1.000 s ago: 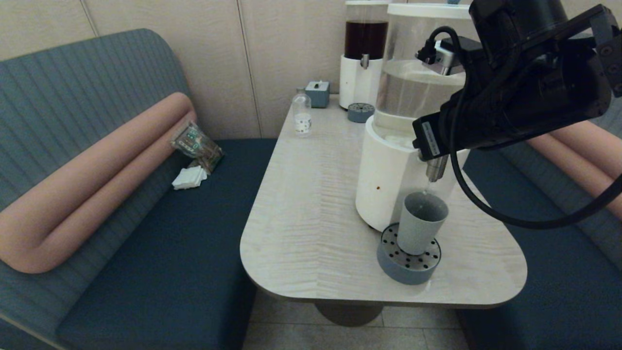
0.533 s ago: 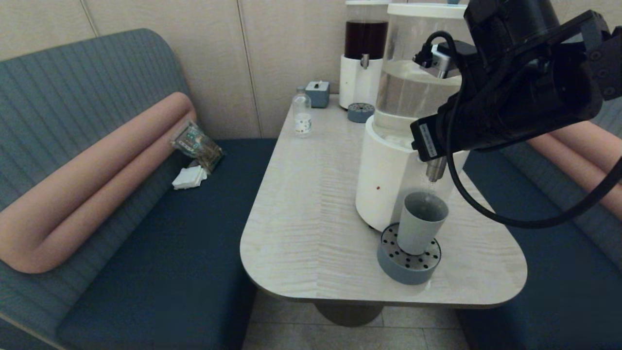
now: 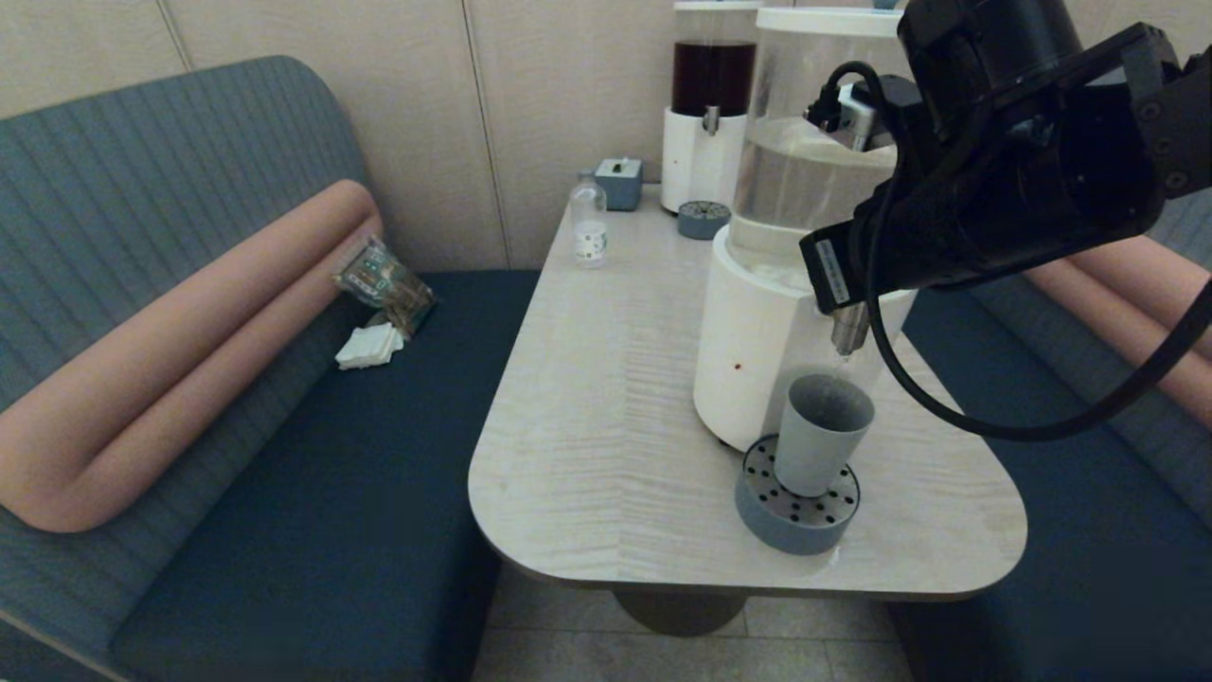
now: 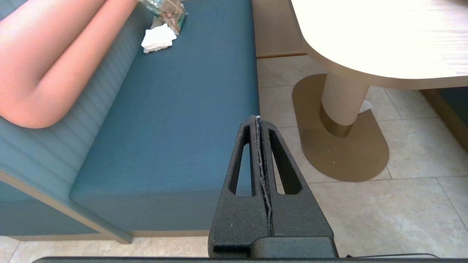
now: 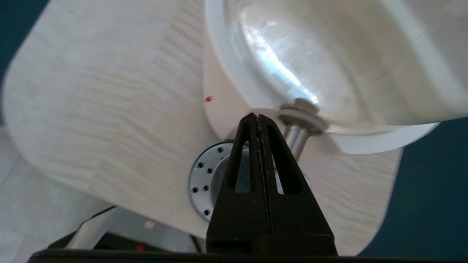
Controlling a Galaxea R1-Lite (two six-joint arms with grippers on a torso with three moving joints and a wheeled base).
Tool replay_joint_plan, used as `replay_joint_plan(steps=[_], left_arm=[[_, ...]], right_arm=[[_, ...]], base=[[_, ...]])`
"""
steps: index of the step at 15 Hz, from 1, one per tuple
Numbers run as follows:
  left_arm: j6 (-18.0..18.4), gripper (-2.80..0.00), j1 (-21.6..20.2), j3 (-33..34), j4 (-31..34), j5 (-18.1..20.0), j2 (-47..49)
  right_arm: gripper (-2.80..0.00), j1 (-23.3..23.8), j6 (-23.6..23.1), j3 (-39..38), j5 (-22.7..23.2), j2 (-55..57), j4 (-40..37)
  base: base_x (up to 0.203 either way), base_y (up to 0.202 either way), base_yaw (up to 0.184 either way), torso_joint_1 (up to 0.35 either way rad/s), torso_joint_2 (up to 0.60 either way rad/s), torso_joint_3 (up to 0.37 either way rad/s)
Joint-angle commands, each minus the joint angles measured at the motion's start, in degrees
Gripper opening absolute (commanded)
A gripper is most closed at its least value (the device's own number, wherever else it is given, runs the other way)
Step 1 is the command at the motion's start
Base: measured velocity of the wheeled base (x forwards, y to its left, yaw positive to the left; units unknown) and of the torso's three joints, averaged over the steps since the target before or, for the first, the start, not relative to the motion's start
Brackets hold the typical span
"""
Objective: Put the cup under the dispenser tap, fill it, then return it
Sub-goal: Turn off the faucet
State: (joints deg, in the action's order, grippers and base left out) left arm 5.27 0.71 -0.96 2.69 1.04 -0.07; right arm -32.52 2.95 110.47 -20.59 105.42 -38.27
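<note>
At the big dispenser [image 3: 757,313] on the worktop [image 3: 606,407], the right arm has barely moved over the past second, its bulk hanging in front of the clear tank. The right tool [image 5: 258,120], fingers pressed flat together and holding nothing, rests its tip just beside the tap [image 3: 849,329], near where the spout meets the white base. The cup [image 3: 820,433] has not moved: it stands upright on the round perforated drip tray [image 3: 793,519], directly below the tap, free of any grip. A thin trickle seems to run from the spout toward the cup's rim, though it is faint. Filling is still under way; retrieving the cup remains. The left tool [image 4: 259,124], also closed and empty, hangs parked low beside the bench seat [image 4: 175,109], well away from the work.
</note>
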Motion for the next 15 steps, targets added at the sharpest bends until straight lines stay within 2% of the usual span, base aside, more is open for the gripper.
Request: replay_joint_plan(steps=[1, 8, 15], left_arm=[[0.1, -2.80, 0.0, 0.0, 0.0, 0.0, 0.0], [0.0, -2.80, 0.0, 0.0, 0.0, 0.0, 0.0], [0.1, -2.80, 0.0, 0.0, 0.0, 0.0, 0.0]], right_arm=[[-2.80, 0.0, -0.1, 0.0, -0.2, 0.3, 0.1], [-2.80, 0.0, -0.9, 0.1, -0.9, 0.5, 0.6], [-2.80, -2.5, -1.0, -0.1, -0.3, -0.5, 2.3]], base=[[0.000, 0.000, 0.000, 0.000, 0.00, 0.000], [0.000, 0.000, 0.000, 0.000, 0.00, 0.000], [0.000, 0.000, 0.000, 0.000, 0.00, 0.000]])
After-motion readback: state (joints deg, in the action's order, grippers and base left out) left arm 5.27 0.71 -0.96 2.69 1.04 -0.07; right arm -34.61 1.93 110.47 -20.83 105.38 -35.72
